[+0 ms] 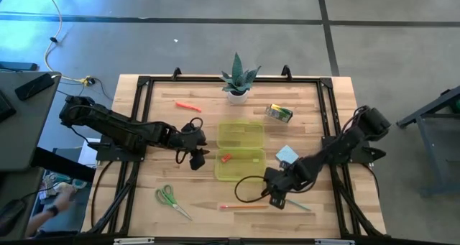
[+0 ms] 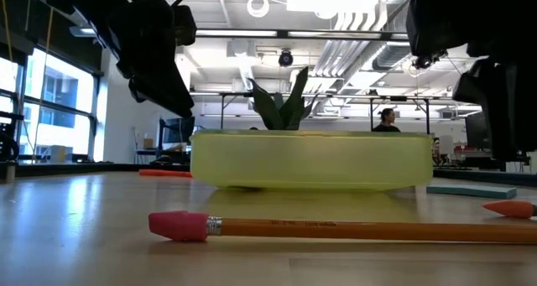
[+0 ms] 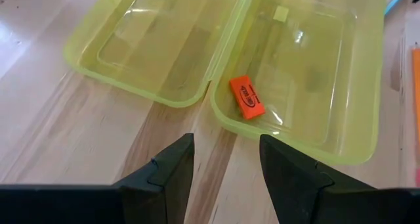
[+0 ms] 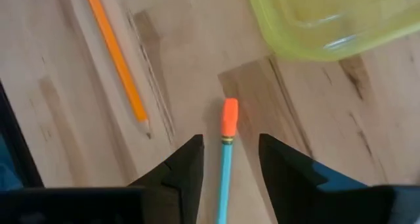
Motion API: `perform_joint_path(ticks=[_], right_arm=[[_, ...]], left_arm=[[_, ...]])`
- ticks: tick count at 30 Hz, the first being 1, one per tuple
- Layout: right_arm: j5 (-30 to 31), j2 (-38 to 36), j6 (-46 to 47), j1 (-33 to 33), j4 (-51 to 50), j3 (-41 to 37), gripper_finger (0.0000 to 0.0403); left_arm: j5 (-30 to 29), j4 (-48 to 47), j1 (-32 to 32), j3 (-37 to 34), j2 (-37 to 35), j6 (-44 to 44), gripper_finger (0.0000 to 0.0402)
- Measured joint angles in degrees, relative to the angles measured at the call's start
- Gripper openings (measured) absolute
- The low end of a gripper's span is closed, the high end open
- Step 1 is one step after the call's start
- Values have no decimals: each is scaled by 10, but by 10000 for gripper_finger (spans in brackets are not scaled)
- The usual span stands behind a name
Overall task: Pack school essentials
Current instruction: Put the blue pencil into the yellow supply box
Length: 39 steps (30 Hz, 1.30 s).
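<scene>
Yellow-green plastic case (image 1: 239,151), lying open at frame centre in the high view, holds only a small orange eraser (image 3: 247,97). Still unpacked on the table: scissors (image 1: 169,199) lower left, orange pencil (image 1: 244,207) and teal pencil (image 4: 226,165) lower centre, blue note pad (image 1: 287,154) and crayon box (image 1: 279,113) right, orange pen (image 1: 188,106) upper left. Left gripper (image 1: 195,156) stands open and empty beside the case; right gripper (image 1: 279,200) hangs part-open astride the teal pencil, nothing gripped.

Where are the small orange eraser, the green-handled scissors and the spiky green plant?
small orange eraser (image 3: 247,98), left wrist view, middle of its top face.
green-handled scissors (image 1: 167,195), high view, handles.
spiky green plant (image 1: 238,77), high view, leaves.
</scene>
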Motion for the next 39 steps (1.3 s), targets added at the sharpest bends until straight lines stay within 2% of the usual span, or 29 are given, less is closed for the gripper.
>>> perform_joint_path(ticks=[11, 18, 28, 31, 39], right_arm=[[29, 15, -5, 6, 18, 0, 138], [19, 55, -11, 9, 54, 0, 138], [17, 90, 0, 12, 55, 2, 137], [27, 91, 14, 16, 53, 2, 122], [34, 92, 25, 18, 42, 1, 33]], left_arm=[[-1, 4, 0, 0, 0, -3, 161], [-1, 3, 0, 0, 0, -4, 161], [-1, 4, 0, 0, 0, -4, 161], [-1, 4, 0, 0, 0, -4, 161], [-1, 4, 0, 0, 0, -4, 161]])
